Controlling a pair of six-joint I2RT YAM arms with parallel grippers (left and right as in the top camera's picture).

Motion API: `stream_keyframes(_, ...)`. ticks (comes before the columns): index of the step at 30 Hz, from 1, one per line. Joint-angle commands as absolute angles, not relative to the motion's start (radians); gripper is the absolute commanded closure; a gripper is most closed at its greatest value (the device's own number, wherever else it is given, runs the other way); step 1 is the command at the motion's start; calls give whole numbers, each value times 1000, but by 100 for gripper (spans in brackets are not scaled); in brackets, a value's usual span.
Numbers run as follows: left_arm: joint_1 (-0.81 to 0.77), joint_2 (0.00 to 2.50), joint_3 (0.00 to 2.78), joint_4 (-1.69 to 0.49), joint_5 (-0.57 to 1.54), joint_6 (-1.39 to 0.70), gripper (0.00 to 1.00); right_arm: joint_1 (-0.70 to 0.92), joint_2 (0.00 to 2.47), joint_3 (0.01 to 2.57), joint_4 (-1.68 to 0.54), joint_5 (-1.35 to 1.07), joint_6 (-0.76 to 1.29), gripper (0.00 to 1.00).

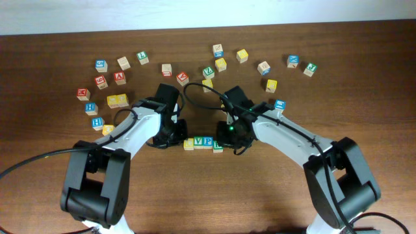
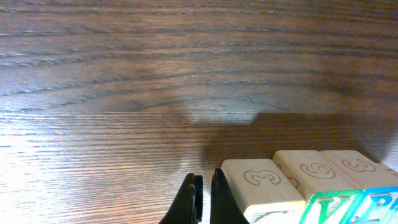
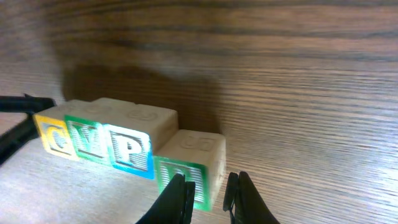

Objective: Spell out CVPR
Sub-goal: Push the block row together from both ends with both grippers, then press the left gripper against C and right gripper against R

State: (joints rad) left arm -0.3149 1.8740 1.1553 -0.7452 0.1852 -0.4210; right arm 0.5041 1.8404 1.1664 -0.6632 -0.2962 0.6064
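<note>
We see four letter blocks in a row on the wooden counter [image 3: 298,93]: a yellow C block [image 3: 55,139], a green V block [image 3: 88,142] and a blue P block [image 3: 129,149] touching side by side. The fourth, a green-framed block [image 3: 198,158], sits at the P's end, set slightly forward, its letter partly hidden. Our right tool [image 3: 208,194] is just over its right side, fingers a narrow gap apart, while the dark left tool [image 3: 18,119] pokes in beside the C.
</note>
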Motion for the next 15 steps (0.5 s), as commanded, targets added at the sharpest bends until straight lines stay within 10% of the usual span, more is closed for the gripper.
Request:
stream_keyframes(1,-318,1886,1146,-749,143,-434,100,439,1842,1177,-704,-279,549,86)
stream_keyframes(15,-282,1886,1146,-760,53,-464,100,583,1842,1108,-710,-230,638,92)
